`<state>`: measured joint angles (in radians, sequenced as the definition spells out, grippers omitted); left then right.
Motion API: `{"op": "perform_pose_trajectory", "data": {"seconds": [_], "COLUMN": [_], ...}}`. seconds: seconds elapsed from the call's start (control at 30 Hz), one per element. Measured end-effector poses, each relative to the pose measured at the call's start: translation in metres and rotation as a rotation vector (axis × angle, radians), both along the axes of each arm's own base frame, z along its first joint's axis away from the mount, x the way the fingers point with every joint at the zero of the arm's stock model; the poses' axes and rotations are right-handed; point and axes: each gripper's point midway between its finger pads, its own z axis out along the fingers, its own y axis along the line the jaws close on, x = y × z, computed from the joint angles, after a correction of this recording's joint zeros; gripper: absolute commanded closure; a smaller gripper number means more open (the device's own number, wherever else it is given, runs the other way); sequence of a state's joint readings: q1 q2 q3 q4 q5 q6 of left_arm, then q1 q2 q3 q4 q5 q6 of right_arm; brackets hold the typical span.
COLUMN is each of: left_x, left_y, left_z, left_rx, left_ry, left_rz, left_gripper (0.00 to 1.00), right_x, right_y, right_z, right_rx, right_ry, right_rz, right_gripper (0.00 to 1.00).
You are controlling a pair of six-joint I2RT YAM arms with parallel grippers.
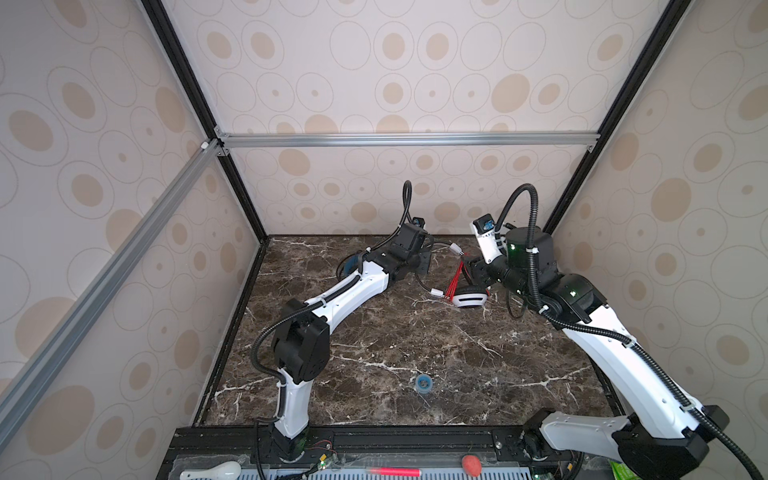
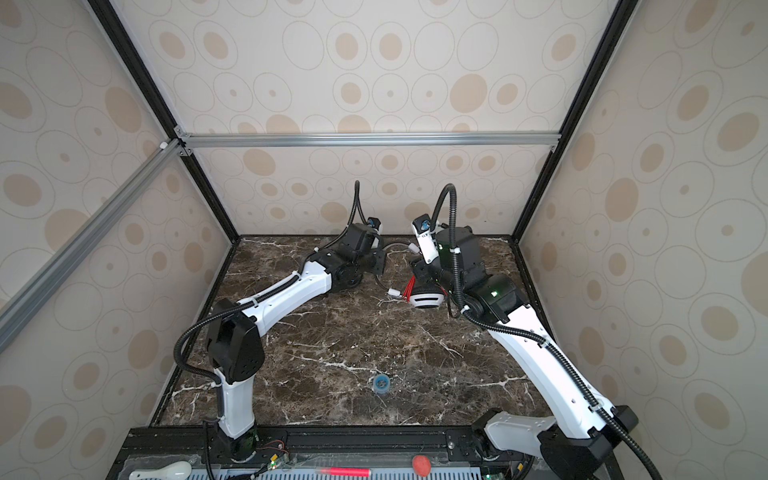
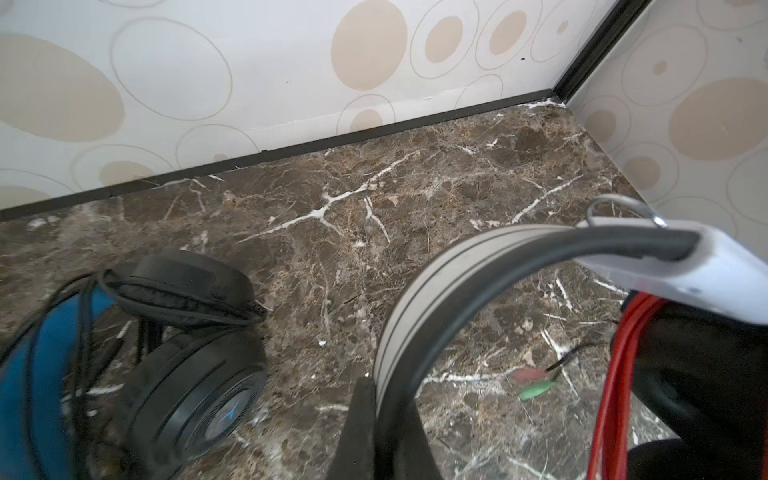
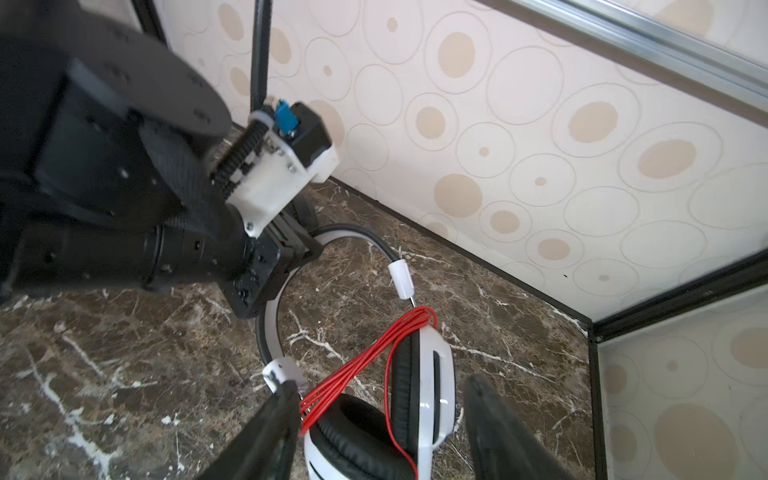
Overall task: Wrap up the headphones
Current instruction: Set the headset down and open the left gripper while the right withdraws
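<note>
Left jaws: clenched on the headband of the white over-ear headphones with black pads (image 4: 436, 374). In my left wrist view the grey-and-black band (image 3: 415, 299) arches away from between them.

Right jaws: released and standing wide, with one black finger (image 4: 274, 428) on each side of the cups. I cannot tell whether the finger by the white slider touches anything.

White headphones, place: strung between the two pairs of jaws, the crown of the band in the left jaws and the cups inside the gap of the right jaws. In both top views the white cup sits low at the dark brown marble-patterned counter (image 1: 395, 353). I cannot tell whether it rests there.

White headphones, long axis: it runs from the left jaws to the right jaws, cup end toward the right jaws. The band's arch opens that way too. The cups are drawn together, the white one on edge.

Cord: thin red cord (image 4: 365, 357), several strands running from the slider up over the top of the cups, one loop hanging across a black pad.

Second pair: all-black over-ear headphones with a blue inner band (image 3: 191, 374), on the counter near the left jaws, on their side away from the right jaws. Their thin black cord (image 3: 174, 299) loops round the cups. The band is too blurred for me to give an axis.

Stray item: small blue ring (image 1: 423, 382), flat on the counter, well apart from both pairs of jaws.
</note>
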<state>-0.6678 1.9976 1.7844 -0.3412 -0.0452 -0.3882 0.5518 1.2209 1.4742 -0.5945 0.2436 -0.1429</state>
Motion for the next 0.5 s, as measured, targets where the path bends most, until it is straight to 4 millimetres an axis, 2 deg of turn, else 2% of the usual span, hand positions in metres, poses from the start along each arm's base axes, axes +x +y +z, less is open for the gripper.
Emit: {"op": "perform_pose_trajectory", "data": {"seconds": [0.17,0.23,0.33,0.5], "left_x": [0.011,0.013,0.016,0.031], "left_y": [-0.01,-0.012,-0.016,-0.027], "left_z": [-0.045,-0.06,-0.071,-0.084], "left_rx": [-0.019,-0.024,-0.042,-0.083], "left_ry": [0.068,0.095,0.113,0.114], "left_rz": [0.015,0.021,0.028,0.047], "left_gripper": [1.0,1.0,1.0,1.0], "right_x": [0.008,0.01,0.012,0.013], "right_y": [-0.02,-0.037,-0.058,-0.068], "right_z": [-0.001,-0.006,-0.011,-0.012], "right_rx": [0.04,0.082,0.122,0.139], "right_ry": [-0.004,0.006,0.02,0.028], "right_rz": [-0.07,-0.116,-0.177,-0.205], "right_gripper": [0.34,0.34,0.34,0.34]}}
